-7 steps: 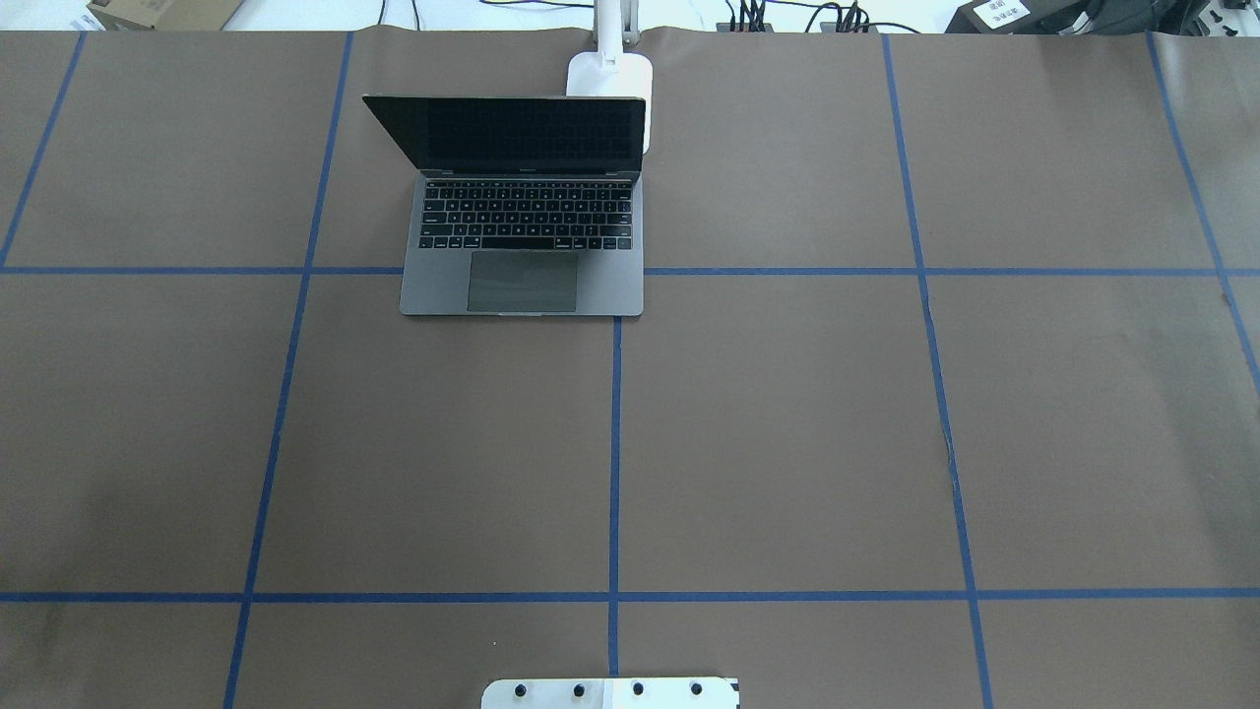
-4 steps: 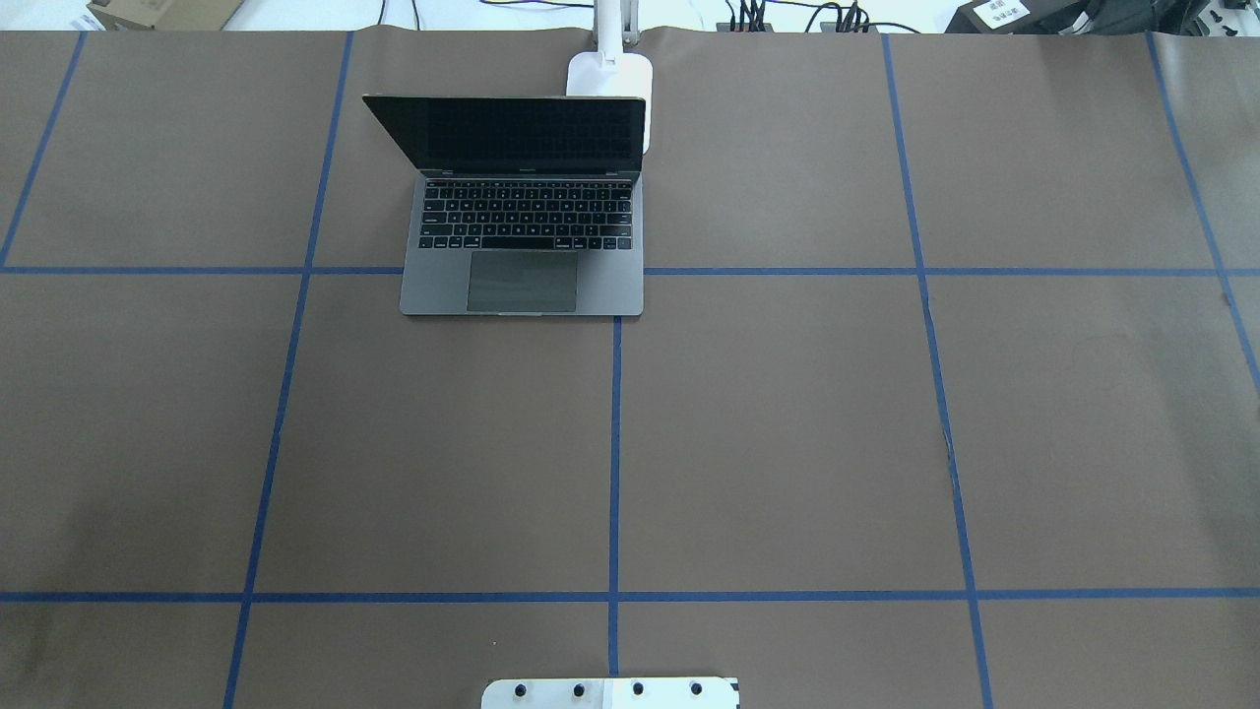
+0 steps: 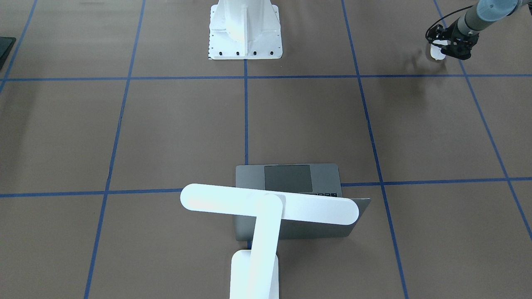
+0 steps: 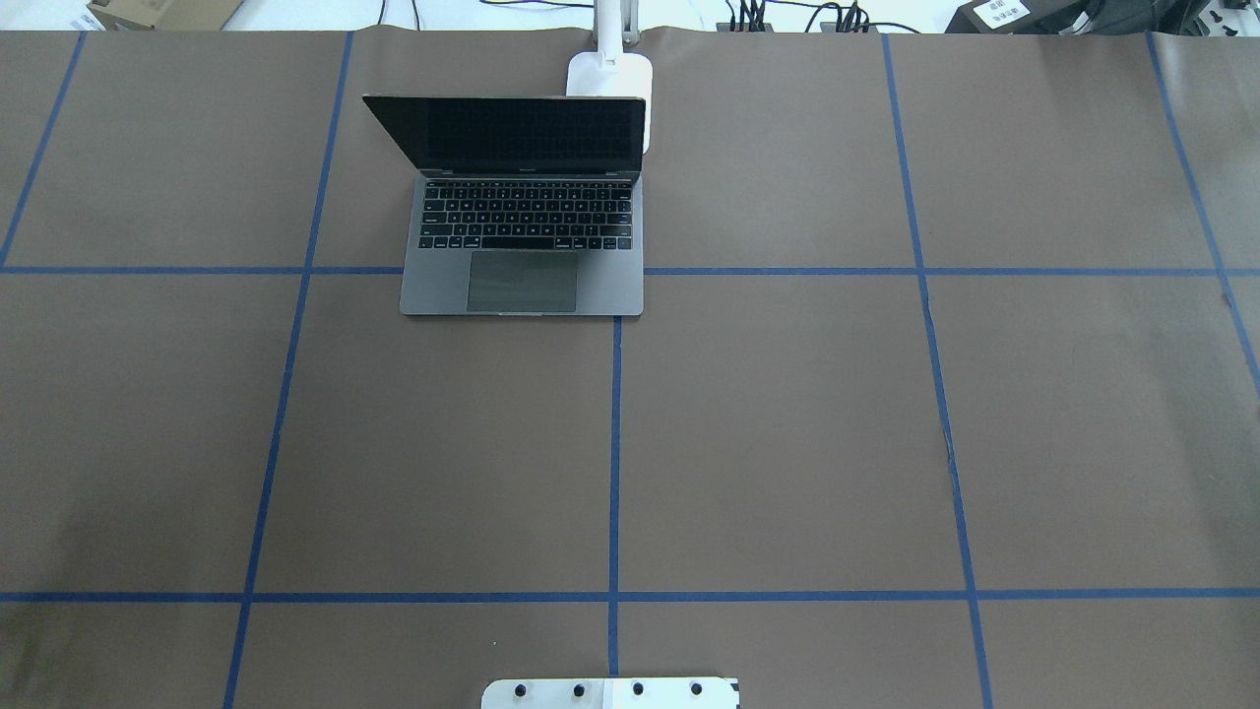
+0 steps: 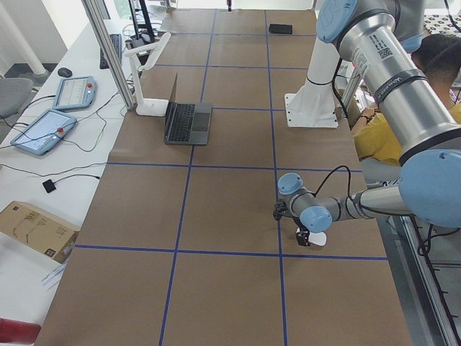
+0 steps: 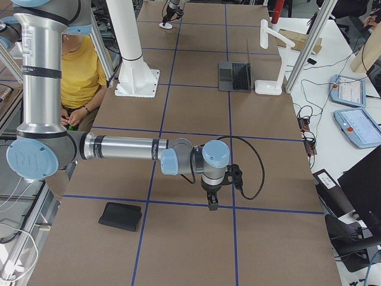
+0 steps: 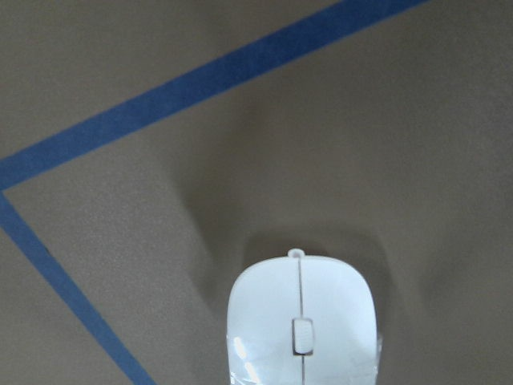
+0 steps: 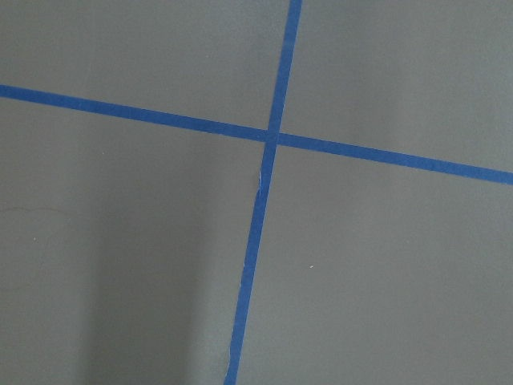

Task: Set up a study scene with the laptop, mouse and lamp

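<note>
The grey laptop (image 4: 439, 287) stands open at the table's far side, also seen in the front view (image 3: 250, 175). The white lamp (image 3: 270, 205) stands right behind it, its bar head over the lid; its base (image 4: 610, 74) shows overhead. The white mouse (image 7: 302, 317) fills the bottom of the left wrist view. My left gripper (image 3: 444, 50) is open over the mouse (image 3: 435, 51) just above the table, near my left end (image 5: 305, 236). My right gripper (image 6: 212, 204) hangs low over the table near my right end; I cannot tell if it is open.
The white bolted pedestal (image 3: 245, 29) stands at the near middle edge (image 4: 610, 692). A flat black mat (image 6: 121, 215) lies near my right gripper, also at the front view's left edge (image 3: 5, 47). Blue tape lines cross the brown table cover (image 8: 268, 136).
</note>
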{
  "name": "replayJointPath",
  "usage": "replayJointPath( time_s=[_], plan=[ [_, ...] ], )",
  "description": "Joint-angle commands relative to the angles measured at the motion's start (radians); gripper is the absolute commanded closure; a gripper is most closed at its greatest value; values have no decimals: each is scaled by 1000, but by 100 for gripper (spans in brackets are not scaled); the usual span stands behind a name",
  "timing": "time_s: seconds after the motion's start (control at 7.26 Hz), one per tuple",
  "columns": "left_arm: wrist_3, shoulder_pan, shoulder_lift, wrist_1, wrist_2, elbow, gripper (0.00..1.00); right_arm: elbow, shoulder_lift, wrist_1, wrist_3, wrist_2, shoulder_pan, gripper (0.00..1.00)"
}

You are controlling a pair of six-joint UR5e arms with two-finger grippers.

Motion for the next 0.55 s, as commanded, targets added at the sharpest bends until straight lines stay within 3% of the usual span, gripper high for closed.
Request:
replayJointPath(
  time_s=[0.0,0.41],
  plan=[
    [-5,9,-4,0,6,12,2,0,0,0,0,0,0,0],
    [-7,15,-33,0,6,40,3,0,0,0,1,0,0,0]
  ],
)
